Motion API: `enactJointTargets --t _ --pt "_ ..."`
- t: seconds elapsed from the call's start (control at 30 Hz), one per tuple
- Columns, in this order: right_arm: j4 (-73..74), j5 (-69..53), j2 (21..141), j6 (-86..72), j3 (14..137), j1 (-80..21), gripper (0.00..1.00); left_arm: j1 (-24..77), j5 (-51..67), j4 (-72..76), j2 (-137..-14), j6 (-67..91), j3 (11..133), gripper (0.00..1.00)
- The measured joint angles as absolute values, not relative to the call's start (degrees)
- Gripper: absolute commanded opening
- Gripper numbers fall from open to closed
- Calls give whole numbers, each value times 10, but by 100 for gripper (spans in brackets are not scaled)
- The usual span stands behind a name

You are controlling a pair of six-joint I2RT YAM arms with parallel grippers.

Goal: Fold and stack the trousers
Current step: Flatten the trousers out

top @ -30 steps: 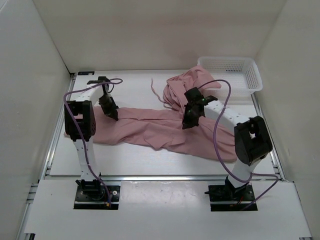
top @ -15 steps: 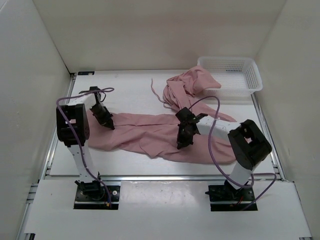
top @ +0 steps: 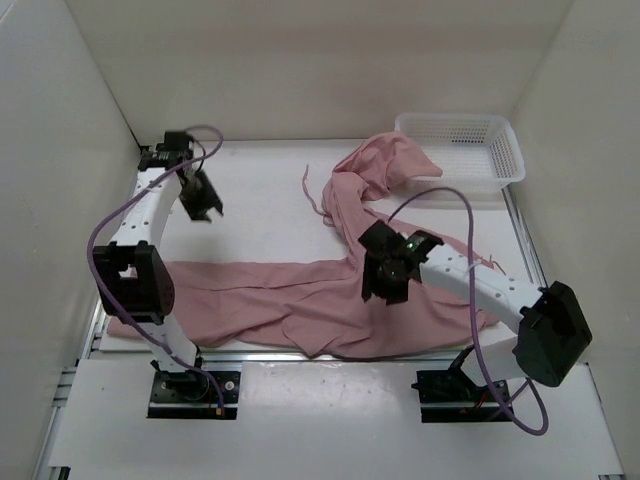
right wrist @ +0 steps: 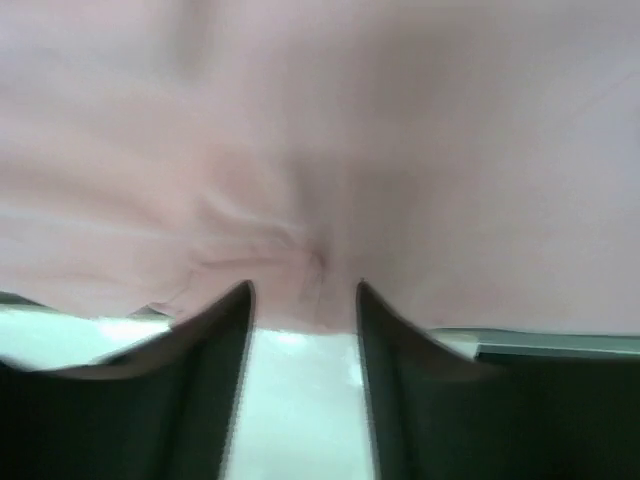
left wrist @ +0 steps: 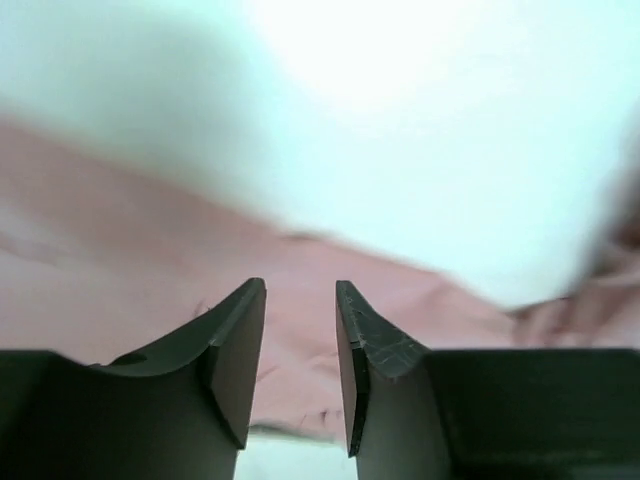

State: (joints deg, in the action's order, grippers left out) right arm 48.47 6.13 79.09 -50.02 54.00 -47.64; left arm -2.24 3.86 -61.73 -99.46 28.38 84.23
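The dusty-pink trousers [top: 300, 300] lie stretched along the near part of the table, legs running left to right. Their waist end is bunched at the back right by the basket, and the drawstring [top: 308, 187] trails on the white surface. My left gripper [top: 203, 196] hangs open at the back left, away from the cloth. In the left wrist view the left gripper [left wrist: 300, 285] holds nothing, and the trousers [left wrist: 120, 270] lie far below. My right gripper [top: 388, 276] is open just over the middle of the cloth. The right wrist view shows the right gripper [right wrist: 303, 287] empty, with the trousers [right wrist: 400, 150] beyond.
A white mesh basket [top: 505, 150] stands at the back right corner, with the bunched cloth touching its left side. White walls enclose the table [top: 260, 190] on three sides. A metal rail runs along the near edge.
Both grippers have opened and let go of the cloth. The legs now lie nearer the front edge. The left gripper has moved back and up; the right arm has swung out to the right.
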Motion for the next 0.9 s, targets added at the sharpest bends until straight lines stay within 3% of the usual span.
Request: enactJointTargets --t 0.03,0.1,0.13,0.17,0.2,0.3,0.33,0.37,0.4,0.5,0.57,0.63,0.67,0.7,0.73,0.77,0.9 --pt "496 74 792 -489 569 -464 67 -6 36 -616 -996 283 894 49" --pt "500 96 796 -468 628 -433 58 27 35 -622 -1006 282 987 49" --pt "500 105 802 -454 661 -413 44 46 34 -623 -1017 281 1034 49" --pt "494 110 812 -442 692 -389 11 63 35 -625 -1027 280 1068 49" --pt "486 114 823 -427 718 -369 2 78 36 -627 -1037 279 1093 49" --pt "465 119 895 -384 819 -311 0 117 47 -633 -1065 278 1113 49" --pt "459 117 929 -370 859 -297 4 128 53 -639 -1076 278 1113 49" --pt "460 114 973 -357 906 -288 24 138 58 -645 -1090 276 1112 49" --pt "456 111 1008 -350 944 -282 37 145 62 -649 -1103 274 1112 49" --pt "440 77 1116 -323 1039 -263 63 168 65 -667 -1141 264 1113 49" --pt "439 55 1177 -312 1084 -255 69 176 64 -679 -1153 259 1113 49" --pt "441 32 1230 -307 1119 -249 67 182 64 -687 -1156 257 1113 49" --pt "444 20 1256 -306 1138 -246 58 183 64 -690 -1156 256 1113 49" --pt "444 7 1279 -305 1153 -244 21 183 64 -691 -1155 255 1113 49" --pt "444 -3 1296 -301 1162 -244 4 183 64 -691 -1155 254 1114 49" --pt "444 -13 1308 -302 1167 -244 0 182 63 -691 -1155 253 1114 49" --pt "443 -14 1304 -291 1152 -261 0 181 55 -704 -1158 230 1124 49"
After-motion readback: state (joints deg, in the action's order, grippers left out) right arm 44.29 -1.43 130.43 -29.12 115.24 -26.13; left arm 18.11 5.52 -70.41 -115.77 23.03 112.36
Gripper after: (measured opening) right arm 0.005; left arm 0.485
